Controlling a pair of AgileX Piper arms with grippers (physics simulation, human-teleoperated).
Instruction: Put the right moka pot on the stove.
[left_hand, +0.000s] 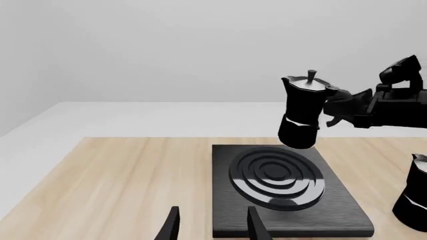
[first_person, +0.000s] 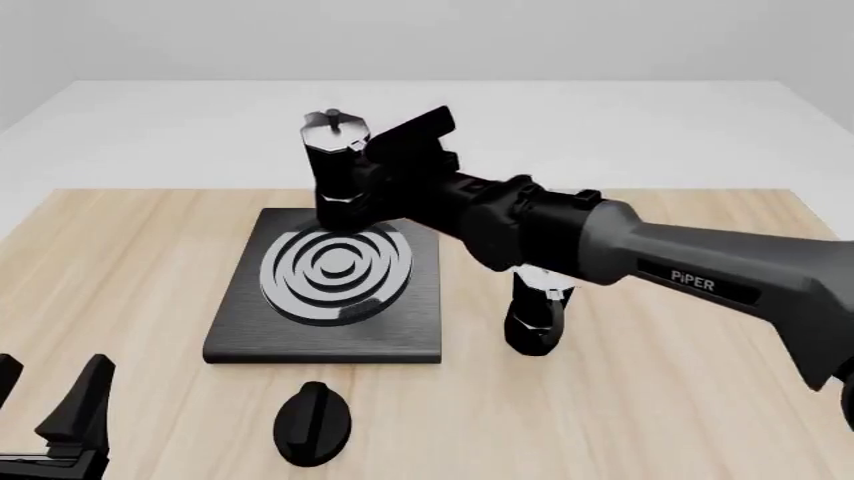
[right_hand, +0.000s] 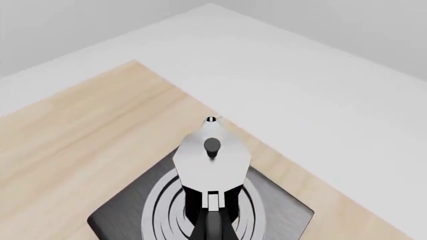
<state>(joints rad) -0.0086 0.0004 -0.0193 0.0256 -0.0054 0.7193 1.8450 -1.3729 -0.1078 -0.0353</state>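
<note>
My right gripper (first_person: 363, 165) is closed on the loop handle of the right moka pot (first_person: 336, 170), and I hold the pot upright in the air, clear of any surface. It is a black faceted pot with a narrow waist and a shiny silver lid topped by a small knob. Directly below my right gripper lies the stove (first_person: 327, 288), a flat black rectangular slab with silver-grey concentric rings on top, much wider than the pot. From the left wrist view the pot (left_hand: 302, 111) hangs above the far edge of the stove (left_hand: 287, 192), with a clear gap between its base and the rings, and my right gripper (left_hand: 337, 106) reaches in from the side to meet the handle. Looking down along my right fingers, I see the silver lid (right_hand: 212, 160) from above with the rings spreading out beneath it. The other moka pot (first_person: 538, 315) stands on the wooden table (first_person: 134, 260) beside the stove, beneath my right forearm and partly hidden by it. A small black round knob (first_person: 314, 425) lies on the table near the stove's closest edge. My left gripper (first_person: 47, 400) hovers low, well apart from the stove, its fingers spread open and holding nothing.
</note>
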